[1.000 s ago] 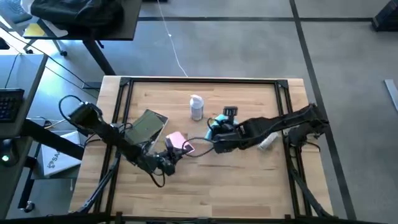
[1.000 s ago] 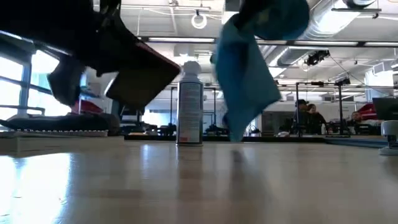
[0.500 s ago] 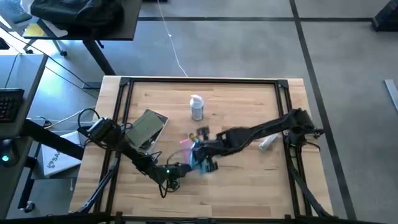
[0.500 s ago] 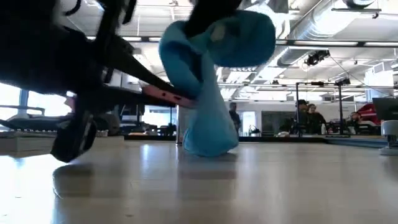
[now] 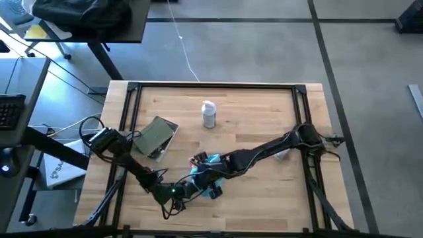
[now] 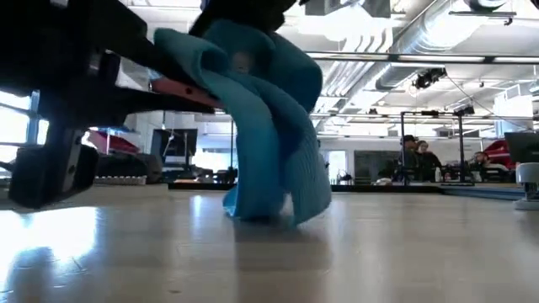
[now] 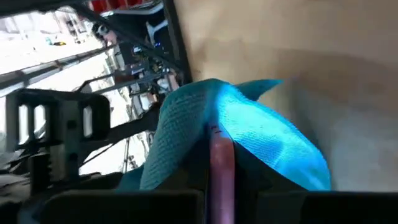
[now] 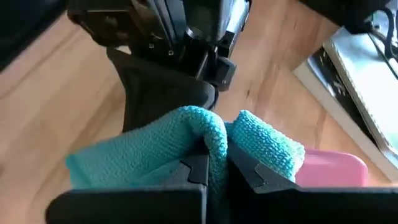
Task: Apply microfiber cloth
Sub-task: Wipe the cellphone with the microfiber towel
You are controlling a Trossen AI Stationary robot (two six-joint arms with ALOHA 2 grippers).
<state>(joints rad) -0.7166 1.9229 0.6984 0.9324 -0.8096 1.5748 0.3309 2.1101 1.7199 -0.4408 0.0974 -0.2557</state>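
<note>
The right claw (image 5: 201, 178) pinches the turquoise microfiber cloth (image 6: 269, 126) between its 2 fingers (image 8: 249, 168), well in front of the spray bottle (image 5: 209, 114) toward the desk's (image 5: 264, 198) front edge. The cloth hangs in folds, its lower end touching the desk. Just beside it, the left claw (image 5: 180, 192) grips a flat pink object (image 7: 221, 168), which pokes into the cloth. An olive-green pouch (image 5: 156, 135) lies left of the bottle.

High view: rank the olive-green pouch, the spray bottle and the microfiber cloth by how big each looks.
1. Olive-green pouch, clearly the largest, lying flat.
2 and 3. Spray bottle and microfiber cloth: unsure. The cloth is bunched in the right claw and largely hidden by both arms; its visible patches look about bottle-sized.
</note>
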